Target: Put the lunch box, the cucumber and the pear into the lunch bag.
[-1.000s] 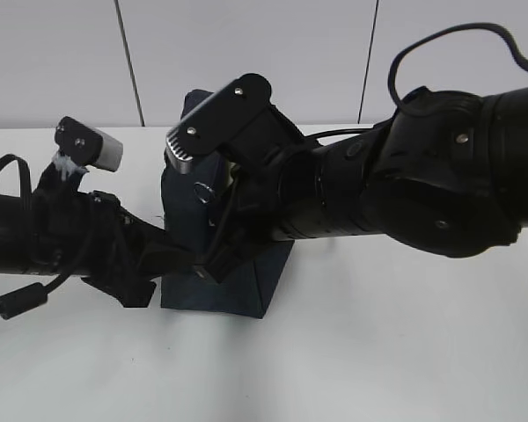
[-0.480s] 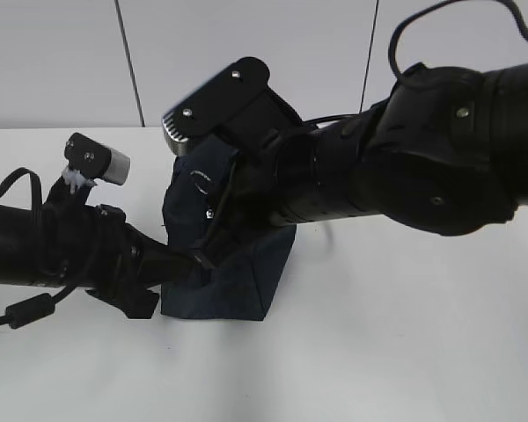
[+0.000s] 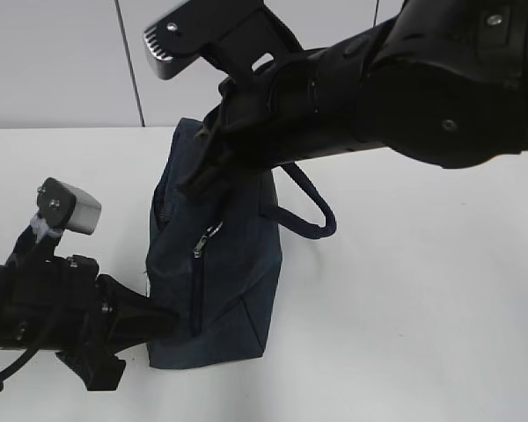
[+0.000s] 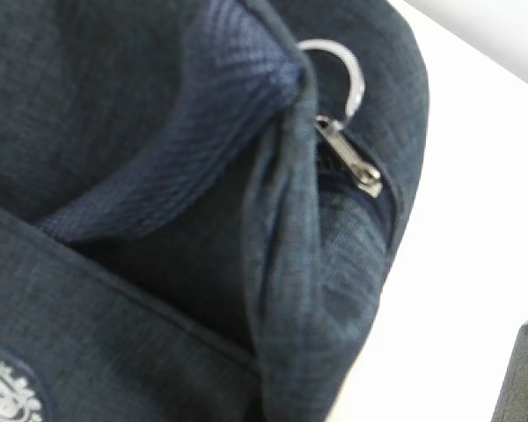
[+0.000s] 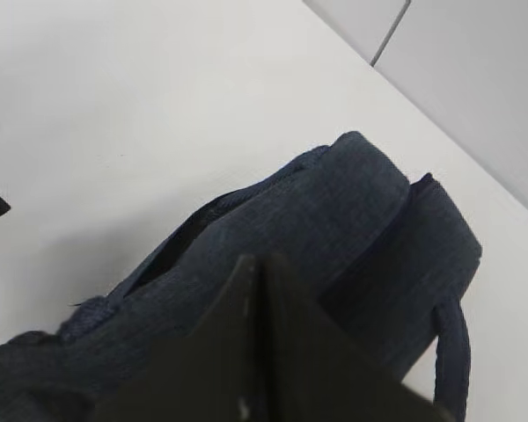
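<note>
Exterior view shows the white table (image 3: 405, 334) carrying the navy lunch bag (image 3: 233, 290), standing upright left of centre. At its top the right gripper (image 3: 213, 163) is clamped together on the fabric, while the left gripper (image 3: 163, 321) is pinched closed against the bag's lower left edge. One loop handle (image 3: 312, 207) hangs free at the right. Left wrist view shows the zipper's metal ring pull (image 4: 348, 75).

The left arm (image 3: 62, 308) lies low and reaches sideways. The right arm (image 3: 405, 79) is up high and points down. Both grippers are closed tight.
</note>
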{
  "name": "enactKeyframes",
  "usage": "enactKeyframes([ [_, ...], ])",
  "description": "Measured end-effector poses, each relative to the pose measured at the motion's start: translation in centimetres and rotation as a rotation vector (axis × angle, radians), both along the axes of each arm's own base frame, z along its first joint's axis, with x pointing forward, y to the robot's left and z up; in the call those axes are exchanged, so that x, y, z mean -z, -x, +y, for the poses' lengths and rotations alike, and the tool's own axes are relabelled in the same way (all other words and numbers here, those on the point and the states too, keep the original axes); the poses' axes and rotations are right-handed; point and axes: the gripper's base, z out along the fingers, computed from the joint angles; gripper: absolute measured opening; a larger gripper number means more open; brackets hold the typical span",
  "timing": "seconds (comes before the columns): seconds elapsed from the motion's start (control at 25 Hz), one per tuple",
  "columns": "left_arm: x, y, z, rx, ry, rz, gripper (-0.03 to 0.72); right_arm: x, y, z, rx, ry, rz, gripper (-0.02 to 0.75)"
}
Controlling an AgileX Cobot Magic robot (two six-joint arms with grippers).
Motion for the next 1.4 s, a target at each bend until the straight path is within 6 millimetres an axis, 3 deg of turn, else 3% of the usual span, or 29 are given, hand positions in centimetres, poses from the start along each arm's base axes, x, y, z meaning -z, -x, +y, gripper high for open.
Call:
enactKeyframes([
  [0.16,-0.8,0.2,0.3,-0.02,-0.012,-0.04,-0.008,0.1,0.0,-0.1,0.013,0.007,0.021,0.005],
  [0.32,-0.9,0.3,0.4,-0.023,-0.014,-0.043,-0.008,0.7,0.5,-0.4,0.098,-0.02,0.186,0.015],
  [0.4,-0.9,0.3,0.4,-0.024,-0.014,-0.043,-0.008,1.1,0.9,-0.5,0.132,-0.037,0.269,0.08],
  [0.56,-0.8,0.2,0.4,-0.026,-0.019,-0.043,-0.008,1.2,1.3,-0.1,0.166,-0.124,0.374,0.309],
  [0.64,-0.8,0.2,0.4,-0.032,-0.026,-0.047,-0.008,1.3,1.7,0.1,0.172,-0.178,0.457,0.36],
  [0.84,-0.9,0.2,0.5,-0.043,-0.027,-0.042,-0.008,0.7,1.3,-0.4,0.11,-0.386,0.678,0.333],
  [1.12,-0.9,0.2,0.5,-0.047,-0.025,-0.038,-0.008,-1.4,-1.0,-4.5,0.068,-0.64,0.831,0.298],
  [1.24,-0.9,0.2,0.5,-0.047,-0.026,-0.038,-0.008,-1.3,-1.7,-5.4,0.084,-0.675,0.863,0.293],
  [1.4,-0.9,0.2,0.5,-0.047,-0.026,-0.038,-0.008,0.1,-2.6,-5.0,0.098,-0.704,0.912,0.293],
])
